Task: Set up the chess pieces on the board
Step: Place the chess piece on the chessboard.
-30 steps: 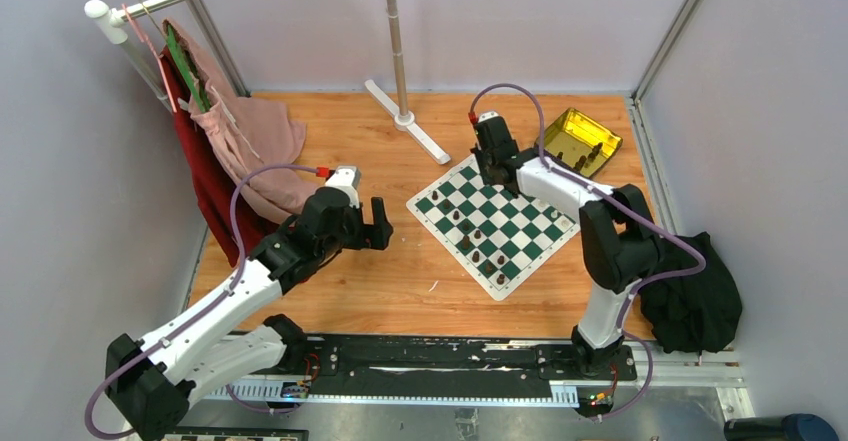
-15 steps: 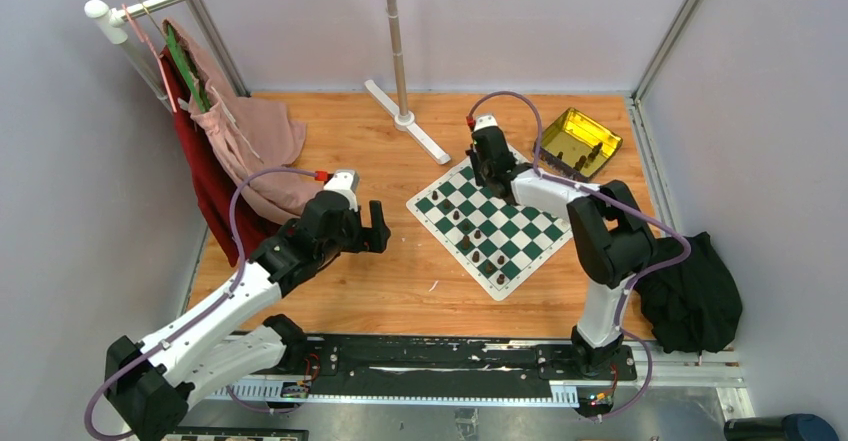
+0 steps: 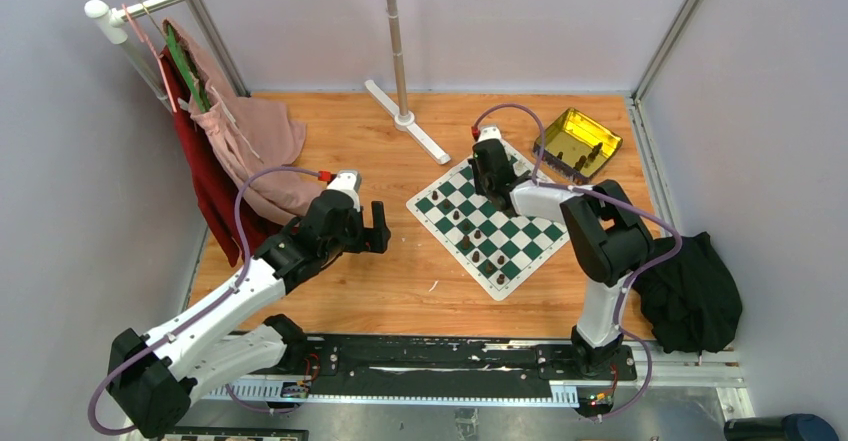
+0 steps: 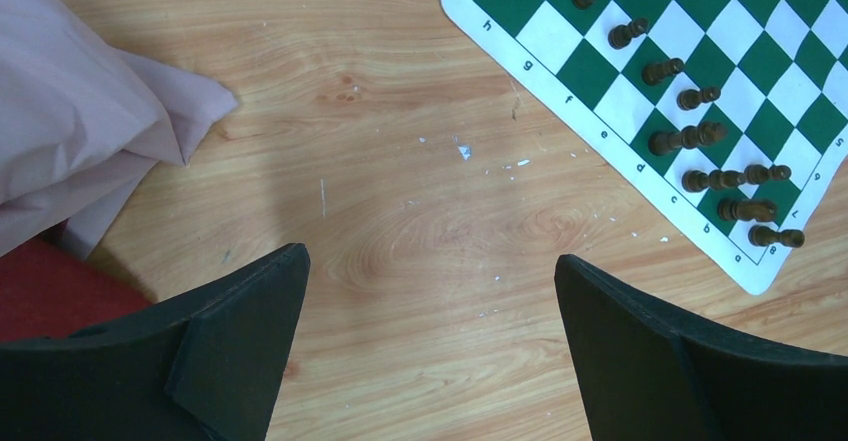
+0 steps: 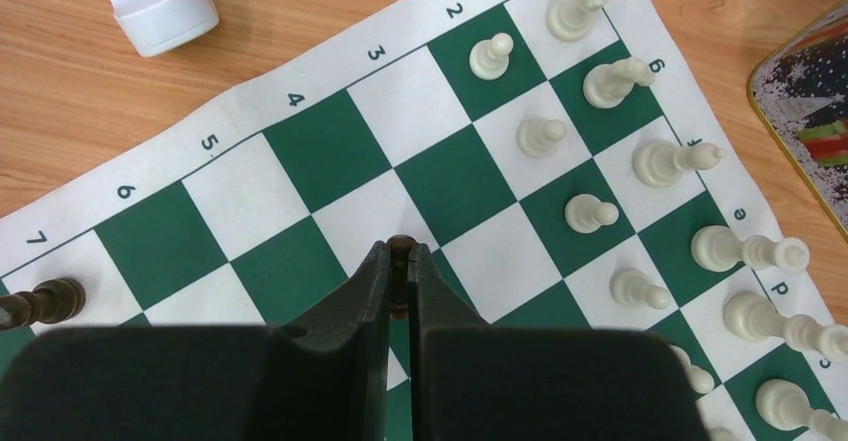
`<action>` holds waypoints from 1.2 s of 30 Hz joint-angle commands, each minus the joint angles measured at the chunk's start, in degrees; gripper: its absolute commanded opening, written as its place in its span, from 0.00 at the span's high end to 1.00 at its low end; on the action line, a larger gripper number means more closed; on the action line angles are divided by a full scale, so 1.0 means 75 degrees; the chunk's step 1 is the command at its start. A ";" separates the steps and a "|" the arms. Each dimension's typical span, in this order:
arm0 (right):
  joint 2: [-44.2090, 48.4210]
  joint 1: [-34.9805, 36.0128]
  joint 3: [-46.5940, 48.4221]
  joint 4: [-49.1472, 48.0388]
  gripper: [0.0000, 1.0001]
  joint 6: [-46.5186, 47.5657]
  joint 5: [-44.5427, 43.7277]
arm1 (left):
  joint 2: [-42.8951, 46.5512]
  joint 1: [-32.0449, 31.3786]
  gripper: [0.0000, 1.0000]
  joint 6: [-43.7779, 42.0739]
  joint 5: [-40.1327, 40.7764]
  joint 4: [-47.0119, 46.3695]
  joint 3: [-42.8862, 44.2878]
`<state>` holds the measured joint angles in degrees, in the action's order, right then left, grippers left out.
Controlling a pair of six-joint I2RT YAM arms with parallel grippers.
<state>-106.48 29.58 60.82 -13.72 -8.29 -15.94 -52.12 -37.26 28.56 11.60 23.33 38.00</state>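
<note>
Board (image 5: 330, 151): is lying flat on the worktop (image 4: 400, 161), right under the right hand and ahead of the left hand, off to its right.
Right hand (image 5: 400, 253): is hanging low over the board with its fingers squeezed almost together, pinching a tiny dark piece (image 5: 401, 244) at the tips.
Dark piece: is sitting over the middle squares; I cannot tell if it is touching the board.
White pieces (image 5: 590, 213): are standing in two rows ahead of the right hand and to its right, along the board's edge.
Dark pieces (image 4: 690, 139): are standing on the side of the board nearest the left hand, ahead of it and to its right.
Left hand (image 4: 428, 261): is hanging over bare worktop with its fingers spread wide, holding nothing.
Pink cloth (image 4: 80, 131): is lying ahead of the left hand, to its left.
Gold tin (image 3: 578, 141): is sitting just past the board's corner, to the right of the right hand.
</note>
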 commanded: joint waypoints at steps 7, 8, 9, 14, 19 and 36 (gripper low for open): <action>0.0134 0.0126 -0.0567 -0.0457 0.96 -0.0313 -0.0245 | -0.0047 0.0010 0.00 0.0026 -0.0045 0.0116 -0.0040; 0.0152 0.0133 -0.0588 -0.0440 0.96 -0.0322 -0.0222 | -0.0038 0.0010 0.00 0.0009 -0.0052 0.0147 -0.0014; 0.0188 0.0138 -0.0612 -0.0444 0.95 -0.0319 -0.0224 | -0.0023 0.0009 0.00 -0.0007 -0.0057 0.0184 0.0002; 0.0397 0.0192 -0.0742 -0.0434 0.93 -0.0321 -0.0293 | 0.0104 0.0010 0.00 -0.0003 -0.0058 0.0278 0.0003; 0.0569 0.0203 -0.0868 -0.0398 0.92 -0.0302 -0.0290 | 0.0219 0.0004 0.00 0.0034 -0.0070 0.0349 0.0005; 0.0752 0.0368 -0.0742 -0.0230 0.77 -0.0212 -0.0288 | 0.0367 0.0010 0.00 -0.0033 -0.0069 0.0441 -0.0032</action>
<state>-102.35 31.33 54.89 -16.45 -9.63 -16.67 -50.24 -37.26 28.95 11.53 26.00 38.00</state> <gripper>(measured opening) 0.205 0.997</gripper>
